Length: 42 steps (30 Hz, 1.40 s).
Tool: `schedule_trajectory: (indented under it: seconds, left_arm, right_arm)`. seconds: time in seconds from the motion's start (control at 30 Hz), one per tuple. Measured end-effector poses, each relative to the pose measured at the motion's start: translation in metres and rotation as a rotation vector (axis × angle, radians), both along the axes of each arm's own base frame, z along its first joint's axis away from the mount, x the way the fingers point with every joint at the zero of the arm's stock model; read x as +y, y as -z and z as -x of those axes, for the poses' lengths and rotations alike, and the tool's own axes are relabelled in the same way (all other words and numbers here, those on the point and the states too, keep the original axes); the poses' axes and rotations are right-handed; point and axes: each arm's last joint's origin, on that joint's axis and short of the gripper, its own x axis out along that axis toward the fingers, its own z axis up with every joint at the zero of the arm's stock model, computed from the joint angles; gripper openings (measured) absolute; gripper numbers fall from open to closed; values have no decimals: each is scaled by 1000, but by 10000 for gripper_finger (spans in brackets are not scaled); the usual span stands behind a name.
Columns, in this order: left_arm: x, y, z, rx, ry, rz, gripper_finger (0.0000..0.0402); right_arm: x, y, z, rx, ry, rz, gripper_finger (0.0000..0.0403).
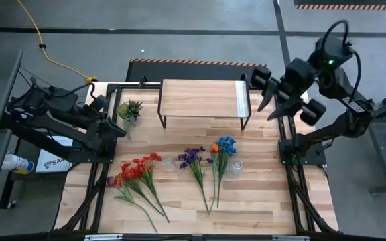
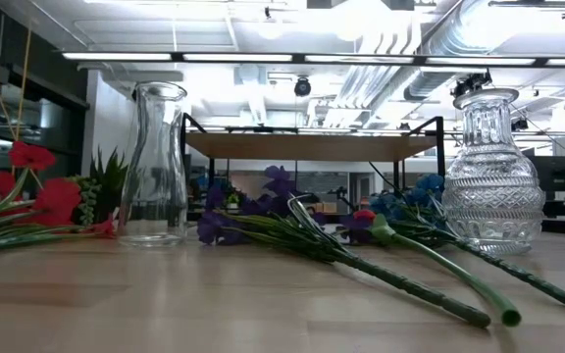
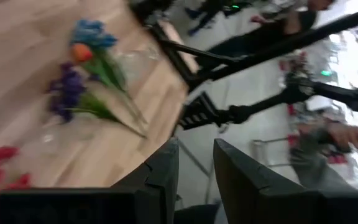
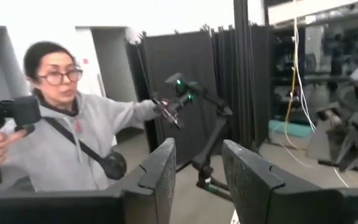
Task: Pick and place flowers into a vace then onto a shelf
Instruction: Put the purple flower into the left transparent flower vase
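We see the flowers lying flat on the wooden table (image 1: 260,207), none of them in a claw: a red spray (image 1: 138,173) toward the front-left corner, a purple spray (image 1: 194,159) at the middle, and a blue spray with one orange bloom (image 1: 223,148) just right of it, stems pointing to the front edge. The left gripper (image 1: 120,128) hangs over the table's left edge, well back from the red spray, its fingers (image 3: 166,165) parted by a narrow gap with nothing between them. The right gripper (image 1: 273,100) is raised off the back-right corner, beside the shelf (image 1: 203,98), its fingers (image 4: 160,165) likewise apart and empty, well clear of the blue spray. The shelf stands at the middle of the back edge, nothing on its board. A plain glass carafe (image 2: 155,165) stands between the red and purple sprays; a cut-glass vase (image 2: 491,176) stands touching the blue spray's right side. A small spiky green plant (image 1: 130,111) sits left of the shelf. Beyond the table, the right wrist view catches a person in a grey sweatshirt (image 4: 73,149).
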Motion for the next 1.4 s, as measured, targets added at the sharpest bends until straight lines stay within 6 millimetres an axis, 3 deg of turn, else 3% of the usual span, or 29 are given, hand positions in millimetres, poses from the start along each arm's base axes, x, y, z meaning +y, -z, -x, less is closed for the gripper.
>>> schedule_trajectory:
  seconds: [0.3, 0.6, 1.0, 1.17, 1.4]
  left_arm:
    - [2, 8, 4, 91, -16, -30, 136]
    - [3, 16, 9, 179, -16, -55, 136]
    - [4, 20, 12, 226, 1, -122, 136]
    - [4, 23, 14, 248, 22, -162, 136]
    - [4, 24, 14, 262, 27, -173, 136]
  right_arm:
    - [45, 30, -24, 236, 158, 31, 124]
    - [118, 65, -66, 426, 157, 56, 124]
    - [201, 131, -109, 791, 244, -36, 124]
    - [225, 159, -121, 927, 279, -69, 124]
    - [243, 200, -129, 1186, 451, -121, 124]
